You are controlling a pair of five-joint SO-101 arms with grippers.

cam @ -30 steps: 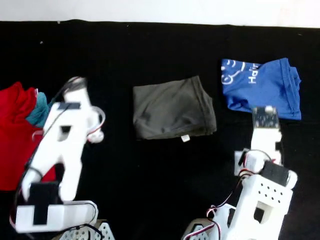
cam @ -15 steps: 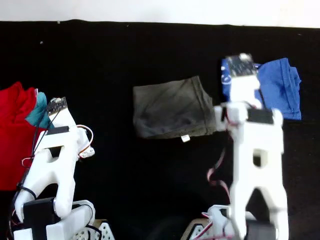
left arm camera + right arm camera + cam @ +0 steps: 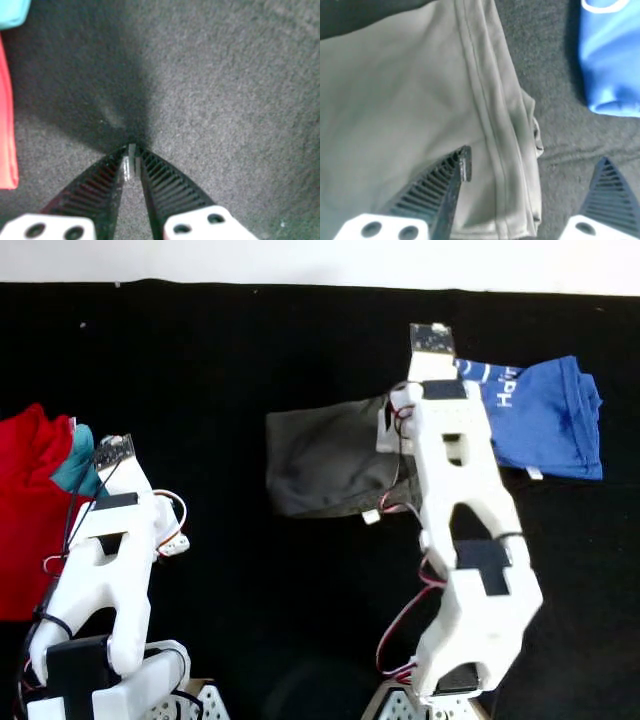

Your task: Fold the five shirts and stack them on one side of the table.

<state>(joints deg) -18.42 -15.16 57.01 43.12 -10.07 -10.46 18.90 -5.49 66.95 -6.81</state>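
A folded grey shirt (image 3: pixel 325 460) lies mid-table, with a folded blue shirt (image 3: pixel 545 425) to its right. A red shirt (image 3: pixel 25 500) and a teal shirt (image 3: pixel 78 458) are piled at the left edge. My right arm (image 3: pixel 450 450) stretches out over the grey shirt's right edge. Its gripper (image 3: pixel 535 167) is open and points down: one finger (image 3: pixel 455 175) is over the grey shirt (image 3: pixel 395 100), the other over bare cloth near the blue shirt (image 3: pixel 612 55). My left gripper (image 3: pixel 131 152) is shut and empty, tip on the table beside the red shirt (image 3: pixel 6 125) and teal shirt (image 3: pixel 12 10).
The table is covered by a black cloth (image 3: pixel 250 350) with a white wall strip behind its far edge. Open cloth lies at the back, in front of the grey shirt, and between the two arm bases. A small white tag (image 3: pixel 371 517) shows at the grey shirt's front edge.
My right arm has swung from the front right out and leftward over the grey shirt's right edge. My left arm pulled back toward the red pile, then stayed still.
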